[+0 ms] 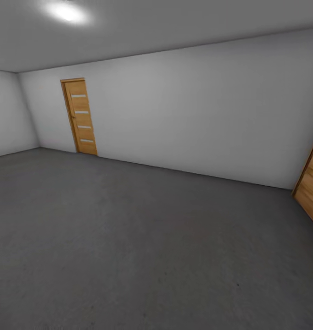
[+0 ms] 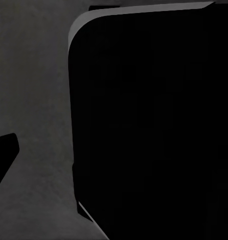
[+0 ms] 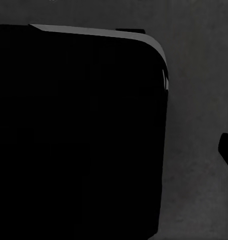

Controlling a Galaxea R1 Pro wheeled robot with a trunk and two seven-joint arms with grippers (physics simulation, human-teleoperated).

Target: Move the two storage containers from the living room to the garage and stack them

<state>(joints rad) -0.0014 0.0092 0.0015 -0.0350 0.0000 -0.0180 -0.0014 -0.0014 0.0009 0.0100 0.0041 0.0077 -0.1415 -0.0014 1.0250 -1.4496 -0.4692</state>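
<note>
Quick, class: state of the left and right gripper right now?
Left gripper: cannot be told; a black robot body blocks its wrist view.
Right gripper: cannot be told, same dark mass.

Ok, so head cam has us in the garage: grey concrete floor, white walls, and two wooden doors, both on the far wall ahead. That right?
Not quite. One wooden door is on the far white wall; the other door stands at the right edge of the head view, angled toward the camera, not in that wall. The grey concrete floor is as you said.

black rounded-corner body (image 3: 78, 135) | over grey concrete floor (image 3: 199, 100)
</note>
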